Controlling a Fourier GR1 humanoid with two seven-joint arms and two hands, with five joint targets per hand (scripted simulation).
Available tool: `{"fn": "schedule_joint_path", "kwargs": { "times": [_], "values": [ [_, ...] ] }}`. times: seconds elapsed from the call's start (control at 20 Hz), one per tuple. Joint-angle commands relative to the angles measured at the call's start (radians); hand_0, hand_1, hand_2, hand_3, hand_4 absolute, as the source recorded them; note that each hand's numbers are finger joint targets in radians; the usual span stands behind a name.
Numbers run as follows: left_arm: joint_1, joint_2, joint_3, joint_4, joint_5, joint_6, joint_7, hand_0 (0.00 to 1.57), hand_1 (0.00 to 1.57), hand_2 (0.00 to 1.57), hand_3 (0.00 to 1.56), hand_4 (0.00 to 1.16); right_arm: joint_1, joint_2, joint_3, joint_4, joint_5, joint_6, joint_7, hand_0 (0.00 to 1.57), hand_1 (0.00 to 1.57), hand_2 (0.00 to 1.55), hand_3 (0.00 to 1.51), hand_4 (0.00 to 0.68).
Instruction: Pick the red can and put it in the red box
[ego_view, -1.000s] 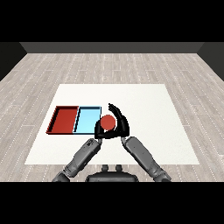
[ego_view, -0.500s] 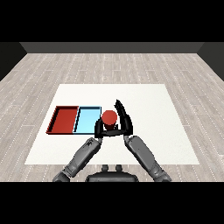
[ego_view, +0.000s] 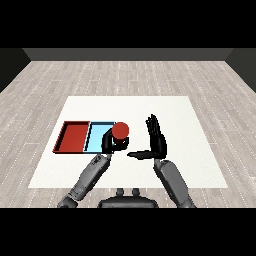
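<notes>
The red can (ego_view: 120, 131) is held just right of the light blue tray (ego_view: 98, 136), at that tray's right edge. My left hand (ego_view: 109, 142) is curled round the can from the left and below. My right hand (ego_view: 157, 141) stands apart to the right of the can, fingers straight up and thumb pointing left, holding nothing. The red tray (ego_view: 73, 137) lies at the left, side by side with the blue one, with nothing in it.
Both trays sit on the left half of the white table (ego_view: 175, 120). Grey wood floor surrounds the table on all sides.
My right hand has let go of the can and drawn away to the right. The can now sits in my left hand and has shifted slightly left toward the blue tray.
</notes>
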Motion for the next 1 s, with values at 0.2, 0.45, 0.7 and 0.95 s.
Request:
{"fn": "schedule_joint_path", "kwargs": {
  "times": [0.2,0.45,0.7,0.95],
  "values": [
    [-0.006,0.141,0.148,-0.054,-0.005,-0.068,0.065,1.57,1.57,1.57,1.48,1.13,0.144,-0.092,-0.126,-0.095,-0.080,0.111,-0.025,0.00,0.00,0.00,0.00,0.000],
    [0.023,0.252,0.203,-0.113,-0.039,-0.037,0.145,1.57,1.57,1.57,1.49,1.12,0.255,-0.125,-0.188,-0.115,-0.108,0.136,-0.045,0.00,0.00,0.00,0.00,0.000],
    [0.013,0.426,0.259,-0.042,-0.095,-0.042,0.252,1.57,1.57,1.57,1.49,1.14,0.329,-0.151,-0.230,-0.105,-0.144,0.177,-0.066,0.00,0.00,0.00,0.00,0.000],
    [-0.054,0.468,0.302,0.283,-0.124,-0.097,0.259,1.57,1.57,1.55,1.50,1.11,0.343,-0.132,-0.222,-0.072,-0.137,0.193,-0.101,0.00,0.00,0.00,0.00,0.000]
  ]
}}
